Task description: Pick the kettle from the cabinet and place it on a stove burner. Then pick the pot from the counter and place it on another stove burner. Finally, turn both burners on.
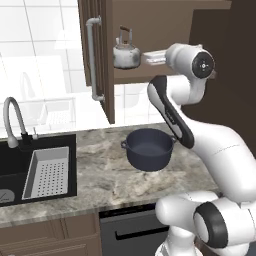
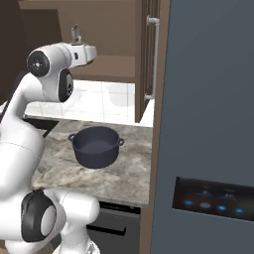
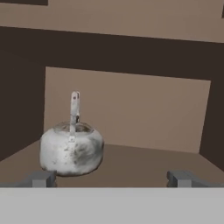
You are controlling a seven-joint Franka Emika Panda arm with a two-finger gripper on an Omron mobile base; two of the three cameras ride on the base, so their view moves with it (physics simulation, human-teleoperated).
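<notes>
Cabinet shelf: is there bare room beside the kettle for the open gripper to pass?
Yes. In the hand view the kettle sits left on the cabinet shelf; bare shelf runs from it to the right wall. Left of it the gap to the side wall is narrow. The open gripper sits in front, apart.

Silvery metal kettle (image 3: 71, 151), matt wood cabinet (image 3: 131, 111).

Kettle (image 2: 76, 33) mostly hidden behind robot hand in right base view; sink (image 1: 30, 170) cut off by left edge.
</notes>
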